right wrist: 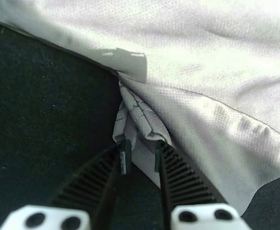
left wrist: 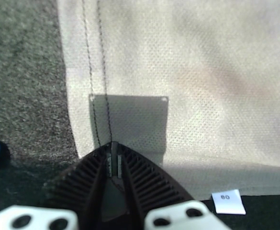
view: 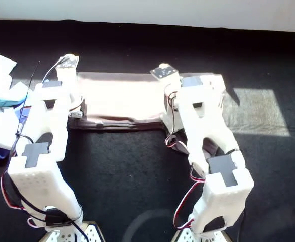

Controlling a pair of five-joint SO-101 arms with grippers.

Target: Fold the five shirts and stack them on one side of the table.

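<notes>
So over on my far left there's a loose heap of white and blue shirts [view: 0, 103] sitting at the edge of the black fabric-covered table [view: 127, 171], not folded at all as far as I can see. Next along is my left gripper [left wrist: 113, 155], down at the left edge of the pale beige knit shirt [view: 122, 98]. The jaws are pinched right together on the hem, just beside the double line of dark stitching, with basically no gap between the tips. There's a small white paper tag [left wrist: 228, 202] lying on the dark table right by the shirt's near edge. The shirt itself is spread out flat across the middle of the table, between my two arms, and it looks doubled over along the near side. Then my right gripper [right wrist: 140, 158] is at the shirt's right near corner. Those jaws are only a narrow way apart, and a bunched fold of the beige cloth sits just beyond and between the tips, so I haven't got hold of it there yet.
</notes>
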